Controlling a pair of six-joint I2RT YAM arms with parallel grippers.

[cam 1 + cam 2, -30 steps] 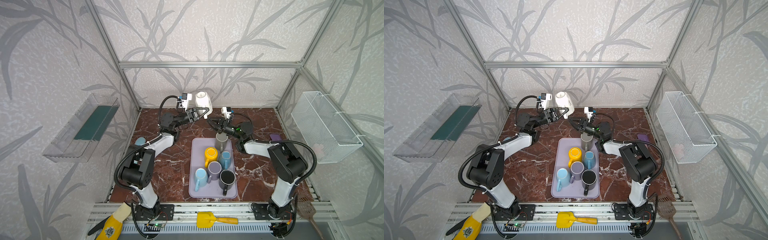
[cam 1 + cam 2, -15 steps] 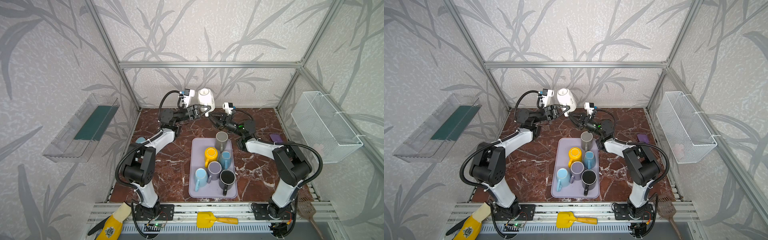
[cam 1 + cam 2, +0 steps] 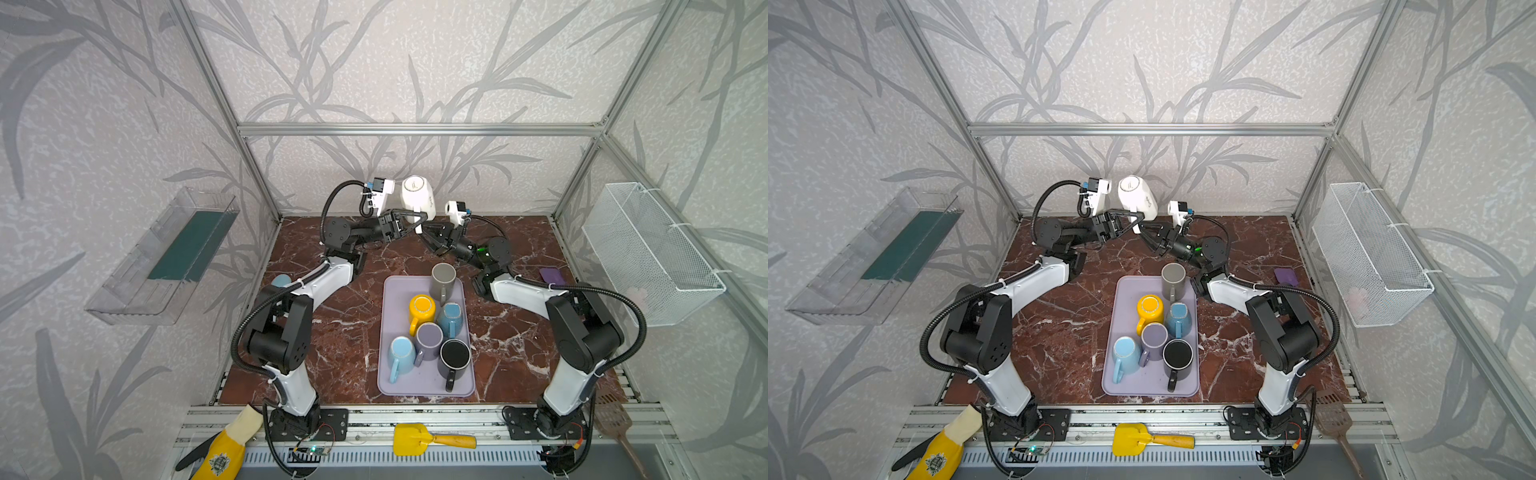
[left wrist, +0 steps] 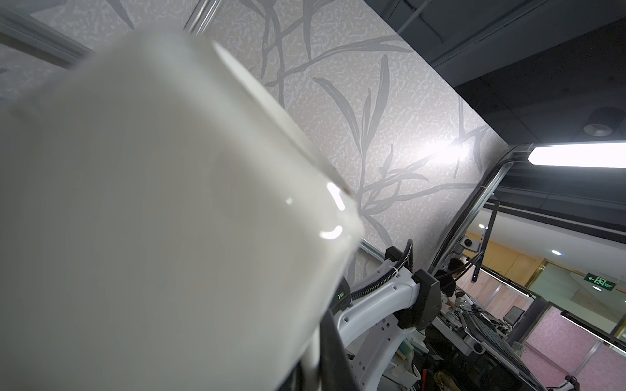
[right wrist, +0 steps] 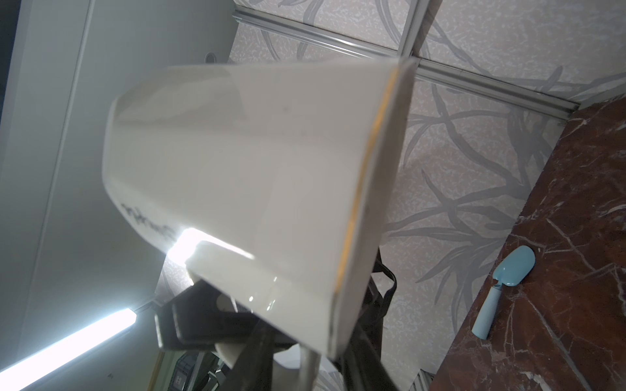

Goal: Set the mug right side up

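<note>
The white mug hangs in the air just above both pincers, base tilted upward and mouth toward them. The left pincer is clamped on its handle, but the hold itself is hidden, as blurred mug wall fills the left wrist view. I cannot tell whether the right pincer grips or only straddles the handle. Only the right wrist view shows the gold rim line.
</note>
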